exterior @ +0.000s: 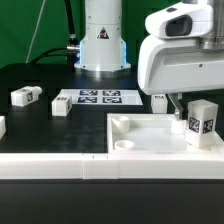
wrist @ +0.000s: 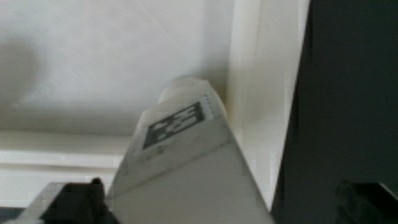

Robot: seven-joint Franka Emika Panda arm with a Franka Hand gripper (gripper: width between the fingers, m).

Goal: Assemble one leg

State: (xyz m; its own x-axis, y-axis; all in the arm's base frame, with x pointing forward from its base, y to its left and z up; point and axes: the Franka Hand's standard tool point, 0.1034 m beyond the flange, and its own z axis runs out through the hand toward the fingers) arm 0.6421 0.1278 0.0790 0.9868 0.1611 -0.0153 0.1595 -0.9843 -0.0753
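The gripper (wrist: 222,200) is spread. In the wrist view its two dark fingertips (wrist: 80,200) stand far apart and the leg (wrist: 178,130) lies between them. The leg is narrower than the opening. One fingertip is just beside the leg's edge, and I cannot tell if it touches. The other fingertip is apart from the leg, with a strip of dark surface between them. So the fingers are around the leg but not pressed on it from both sides. The leg's black-and-white tag faces the wrist camera, and the leg runs from the fingertips away toward the white panel behind it. In the exterior view the leg (exterior: 201,118) stands upright directly below the arm's white wrist housing (exterior: 180,50), with its tag turned to the camera. It is over the large white panel (exterior: 140,135), close to the rim. Its lower end rests on the panel. A small white block (exterior: 160,101) is just beside the gripper, on the exterior view's left, at the panel's far rim. The marker board (exterior: 97,97) lies further from the gripper in the same direction. Two more small blocks (exterior: 62,107) (exterior: 25,96) lie beyond the marker board, well apart from the gripper.
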